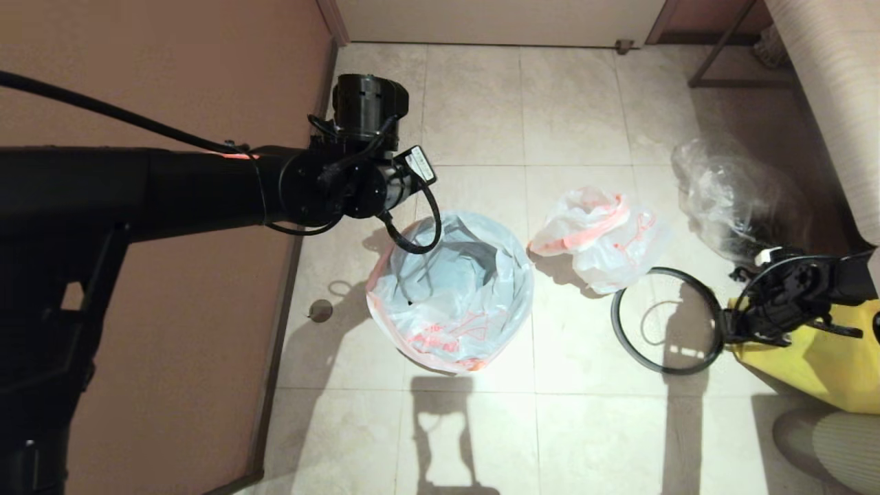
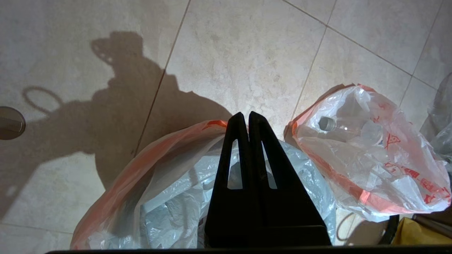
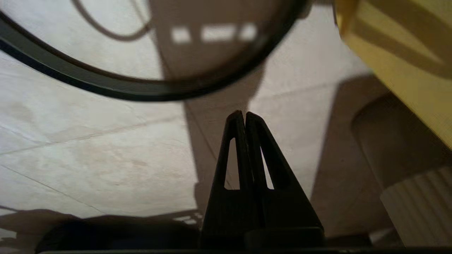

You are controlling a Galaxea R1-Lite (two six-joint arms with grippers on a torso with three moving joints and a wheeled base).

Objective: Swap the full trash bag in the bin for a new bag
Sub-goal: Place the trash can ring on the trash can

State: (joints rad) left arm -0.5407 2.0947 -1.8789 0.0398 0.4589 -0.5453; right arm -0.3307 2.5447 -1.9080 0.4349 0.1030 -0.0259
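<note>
Head view: the bin (image 1: 474, 265) stands on the tiled floor (image 1: 584, 440) mid-frame, lined with the new bag (image 1: 447, 323), whose white film and orange-red band are draped over its rim and bunched down the near side. The left arm reaches in from the left at a height; its left tool (image 1: 411, 300) is hard to make out here, low over the bin's left side. The full trash bag (image 1: 605, 240) lies just right of the bin, apart from it. The grey ring (image 1: 667, 320) lies flat on the floor further right, with the right tool (image 1: 749, 323) at its right edge, in front of a yellow bag (image 1: 818, 357); a clear bag (image 1: 735, 196) sits behind. Left wrist view: left tool (image 2: 245, 118) has both fingers pressed together, nothing between them, tips over the new bag's (image 2: 169, 197) orange rim band at the bin's far edge; full trash bag (image 2: 370, 155) lies beside, a clear plastic bottle showing through. Right wrist view: right tool (image 3: 243, 118) likewise closed tight and empty, hanging over bare floor (image 3: 88, 162), with the ring (image 3: 141, 88) arcing just beyond the tips, not touching; yellow bag (image 3: 406, 46) off to the side.
</note>
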